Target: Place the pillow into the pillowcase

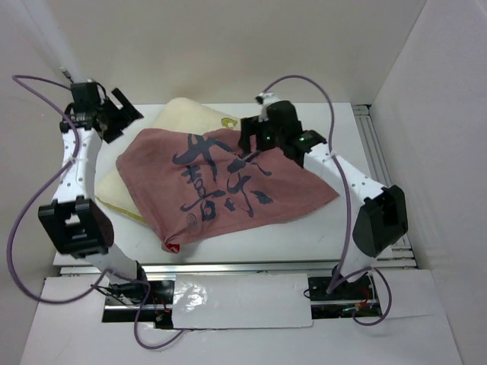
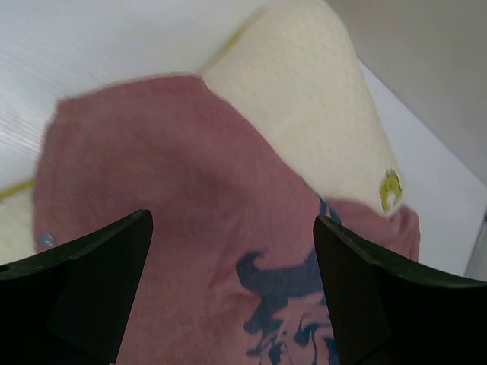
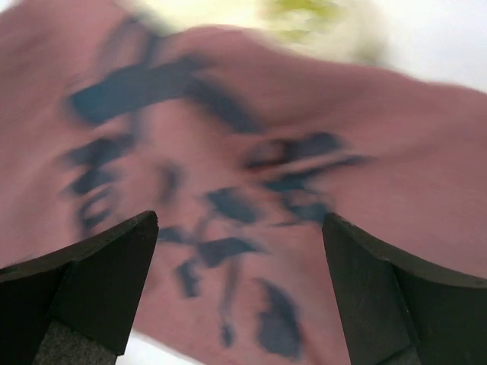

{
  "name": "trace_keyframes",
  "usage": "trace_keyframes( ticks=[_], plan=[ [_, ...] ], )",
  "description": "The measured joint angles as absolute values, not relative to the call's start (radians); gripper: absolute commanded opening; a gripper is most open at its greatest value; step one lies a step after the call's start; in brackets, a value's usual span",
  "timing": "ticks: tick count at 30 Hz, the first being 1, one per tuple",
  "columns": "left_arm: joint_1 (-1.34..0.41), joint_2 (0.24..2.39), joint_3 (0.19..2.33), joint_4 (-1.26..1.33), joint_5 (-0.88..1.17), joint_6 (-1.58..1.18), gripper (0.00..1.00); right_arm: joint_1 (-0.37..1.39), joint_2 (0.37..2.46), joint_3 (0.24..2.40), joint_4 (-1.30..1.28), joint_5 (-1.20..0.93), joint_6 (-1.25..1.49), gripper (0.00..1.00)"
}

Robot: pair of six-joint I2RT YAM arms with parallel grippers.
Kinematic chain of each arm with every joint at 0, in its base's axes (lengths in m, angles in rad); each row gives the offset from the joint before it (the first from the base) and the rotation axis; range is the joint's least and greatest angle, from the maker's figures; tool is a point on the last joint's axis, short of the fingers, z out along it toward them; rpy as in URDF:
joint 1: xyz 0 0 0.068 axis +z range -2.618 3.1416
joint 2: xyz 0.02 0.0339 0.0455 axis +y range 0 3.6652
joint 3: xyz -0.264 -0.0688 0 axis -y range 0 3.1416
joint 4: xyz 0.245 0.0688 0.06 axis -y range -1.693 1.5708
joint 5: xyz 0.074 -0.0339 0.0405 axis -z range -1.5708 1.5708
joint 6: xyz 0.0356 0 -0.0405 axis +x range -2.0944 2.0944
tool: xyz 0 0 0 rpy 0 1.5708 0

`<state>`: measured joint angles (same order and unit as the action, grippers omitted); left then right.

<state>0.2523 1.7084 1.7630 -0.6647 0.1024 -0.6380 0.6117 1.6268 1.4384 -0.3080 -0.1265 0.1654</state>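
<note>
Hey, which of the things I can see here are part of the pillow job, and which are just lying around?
Part of the job:
- pillow
- pillowcase, draped over the pillow

Just lying about:
- white sheet at the near edge
- purple cables running to the arms

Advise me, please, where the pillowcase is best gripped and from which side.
Probably the near corner of the pillowcase: it runs out past the pillow onto the table, its edge curled up showing red. Come in low from the near side, pinching across that edge.
</note>
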Motion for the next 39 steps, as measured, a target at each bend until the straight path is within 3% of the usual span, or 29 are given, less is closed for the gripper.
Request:
trace_keyframes(
  ticks=[3, 7, 15, 19, 20, 22, 23, 24, 31, 39],
  plan=[
    [0.160, 1.518, 1.509, -0.588, 0.121, -0.636, 1.00, 0.480, 1.697, 1.491, -0.345, -0.023, 0.209, 0.97],
    [0.009, 1.310, 1.253, -0.524, 0.131, -0.630, 1.00, 0.431, 1.888, 1.628, -0.374, 0.044, 0.200, 0.97],
    [-0.006, 1.091, 1.069, -0.475, 0.110, -0.625, 1.00, 0.405, 2.280, 1.870, -0.434, 0.039, 0.186, 0.95],
    [0.022, 1.087, 1.067, -0.467, 0.091, -0.632, 1.00, 0.405, 2.329, 1.874, -0.442, 0.047, 0.194, 0.79],
    [0.033, 1.087, 1.061, -0.465, 0.089, -0.635, 1.00, 0.405, 2.329, 1.874, -0.439, 0.052, 0.199, 0.59],
    [0.054, 1.087, 1.048, -0.462, 0.083, -0.638, 1.00, 0.405, 2.329, 1.871, -0.427, 0.076, 0.216, 0.38],
    [0.063, 1.089, 1.039, -0.460, 0.077, -0.640, 1.00, 0.405, 2.329, 1.864, -0.422, 0.093, 0.234, 0.14],
    [0.070, 1.090, 1.029, -0.460, 0.071, -0.641, 1.00, 0.404, 2.329, 1.854, -0.414, 0.112, 0.248, 0.02],
    [0.111, 1.142, 0.982, -0.467, -0.013, -0.691, 1.00, 0.330, 2.276, 1.754, -0.377, 0.235, 0.432, 0.00],
    [0.166, 1.370, 0.982, -0.516, -0.093, -0.764, 1.00, 0.015, 2.112, 1.545, -0.467, 0.378, 0.531, 0.00]
  ],
)
